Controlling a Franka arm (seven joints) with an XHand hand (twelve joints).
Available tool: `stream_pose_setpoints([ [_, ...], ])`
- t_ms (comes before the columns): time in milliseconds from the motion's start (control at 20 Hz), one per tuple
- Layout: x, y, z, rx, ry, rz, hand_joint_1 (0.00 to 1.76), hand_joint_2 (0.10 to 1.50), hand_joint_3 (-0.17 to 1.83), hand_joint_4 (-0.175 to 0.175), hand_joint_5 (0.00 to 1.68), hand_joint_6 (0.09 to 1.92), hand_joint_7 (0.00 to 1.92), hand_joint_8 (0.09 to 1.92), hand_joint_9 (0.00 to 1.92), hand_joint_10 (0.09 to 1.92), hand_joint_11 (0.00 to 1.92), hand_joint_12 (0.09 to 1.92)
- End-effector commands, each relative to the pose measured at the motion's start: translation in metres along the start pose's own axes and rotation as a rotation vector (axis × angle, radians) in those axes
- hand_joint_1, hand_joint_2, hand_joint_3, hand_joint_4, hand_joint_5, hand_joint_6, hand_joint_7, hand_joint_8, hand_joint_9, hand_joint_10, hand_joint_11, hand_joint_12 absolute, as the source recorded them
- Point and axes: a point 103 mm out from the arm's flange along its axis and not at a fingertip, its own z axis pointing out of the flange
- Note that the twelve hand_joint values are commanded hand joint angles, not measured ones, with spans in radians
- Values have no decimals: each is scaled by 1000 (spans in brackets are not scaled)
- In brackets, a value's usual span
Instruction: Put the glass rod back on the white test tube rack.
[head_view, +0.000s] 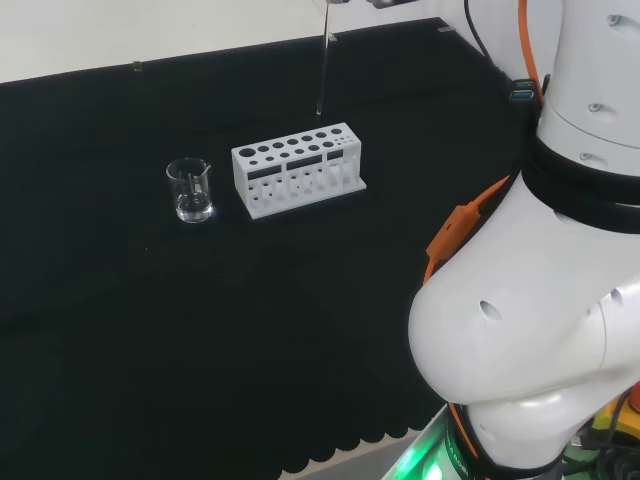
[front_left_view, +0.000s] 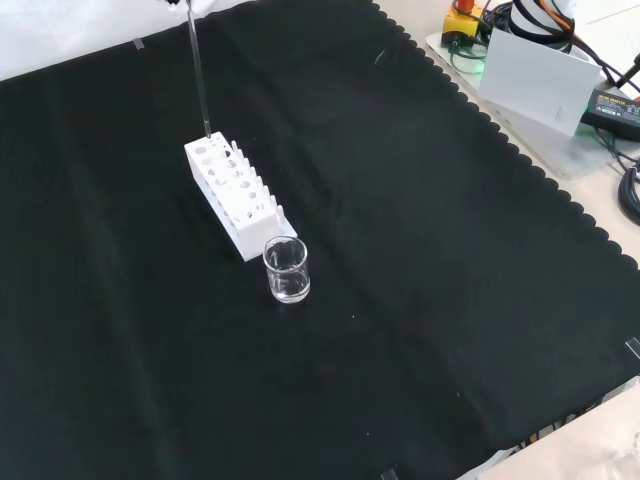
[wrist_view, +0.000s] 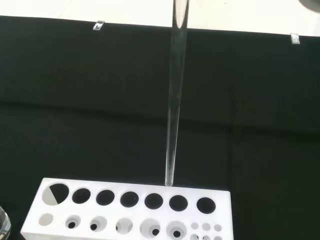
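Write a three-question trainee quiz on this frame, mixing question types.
1. True or false: the glass rod already sits in a hole of the white test tube rack.
2. In the head view, the small beaker stands on which side of the rack: A left, B right, C on top?
3. How is the rod oriented?

Key
1. False: its lower tip hangs just above the rack's top.
2. A.
3. Nearly upright, running from the views' top down towards the rack.
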Motion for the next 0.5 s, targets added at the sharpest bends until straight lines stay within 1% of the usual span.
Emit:
stream_pose_setpoints([
  [50,-2,8,9,14,5,-7,1185,1146,-175,-175,1094,875,1561,720,1749,556,1696,925],
  [200,-2,19,22,32,7,-10,1185,1146,-175,-175,1094,875,1561,720,1749,556,1696,925],
  [350,0,25,37,32,12,-15,1185,1146,-175,-175,1094,875,1561,719,1749,556,1696,925],
  [500,-3,23,39,25,17,-23,1185,1146,-175,-175,1094,875,1561,719,1749,556,1696,925],
])
